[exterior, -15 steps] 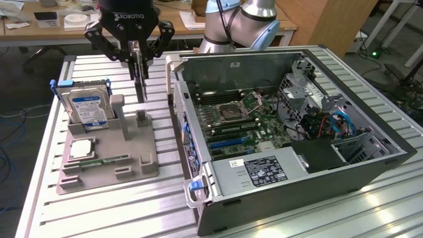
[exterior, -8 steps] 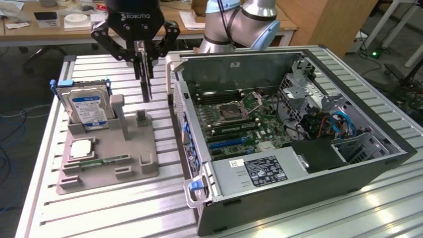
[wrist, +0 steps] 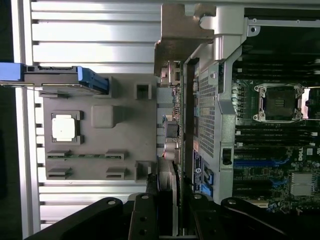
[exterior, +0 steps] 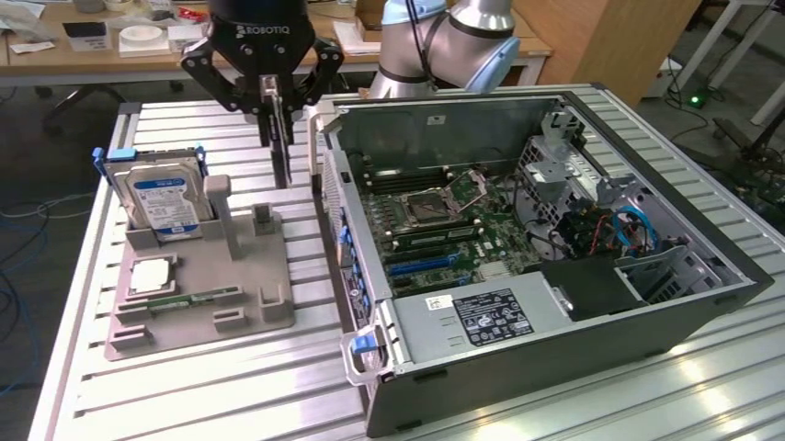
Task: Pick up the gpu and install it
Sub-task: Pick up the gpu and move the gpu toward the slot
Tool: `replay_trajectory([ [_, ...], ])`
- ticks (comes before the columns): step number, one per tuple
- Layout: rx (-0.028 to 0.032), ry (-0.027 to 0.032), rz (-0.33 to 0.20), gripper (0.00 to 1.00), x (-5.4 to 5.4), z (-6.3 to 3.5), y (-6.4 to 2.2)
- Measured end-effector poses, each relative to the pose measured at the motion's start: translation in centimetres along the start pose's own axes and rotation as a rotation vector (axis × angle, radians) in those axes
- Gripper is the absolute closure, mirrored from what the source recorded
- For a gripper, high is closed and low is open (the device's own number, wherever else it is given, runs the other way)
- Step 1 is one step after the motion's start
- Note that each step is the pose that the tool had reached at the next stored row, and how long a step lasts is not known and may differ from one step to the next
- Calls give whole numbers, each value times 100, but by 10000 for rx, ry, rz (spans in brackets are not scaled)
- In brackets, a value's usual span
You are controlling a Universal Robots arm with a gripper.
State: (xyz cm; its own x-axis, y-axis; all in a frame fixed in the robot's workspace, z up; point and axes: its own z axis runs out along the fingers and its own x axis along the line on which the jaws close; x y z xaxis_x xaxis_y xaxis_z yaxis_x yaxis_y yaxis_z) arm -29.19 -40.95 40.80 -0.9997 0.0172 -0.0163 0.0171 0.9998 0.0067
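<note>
The pincer [exterior: 278, 110] pinches the gpu [exterior: 282, 161], which hangs upright from its top edge. The card looks light, stiff and fragile, so bare edges are the safest hold.

Exterior oblique; wrist down along tool [wrist: 167, 200]

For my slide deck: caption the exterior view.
Gripper holds the gpu upright in the air between the grey parts holder and the open computer case.

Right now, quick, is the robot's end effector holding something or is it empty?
End effector: closed on the gpu, which hangs upright in the air beside the open computer case.
</note>
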Motion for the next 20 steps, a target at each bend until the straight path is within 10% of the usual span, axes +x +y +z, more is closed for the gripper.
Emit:
replay_trajectory([
  [20,0,0,-1,72,-224,5,4],
])
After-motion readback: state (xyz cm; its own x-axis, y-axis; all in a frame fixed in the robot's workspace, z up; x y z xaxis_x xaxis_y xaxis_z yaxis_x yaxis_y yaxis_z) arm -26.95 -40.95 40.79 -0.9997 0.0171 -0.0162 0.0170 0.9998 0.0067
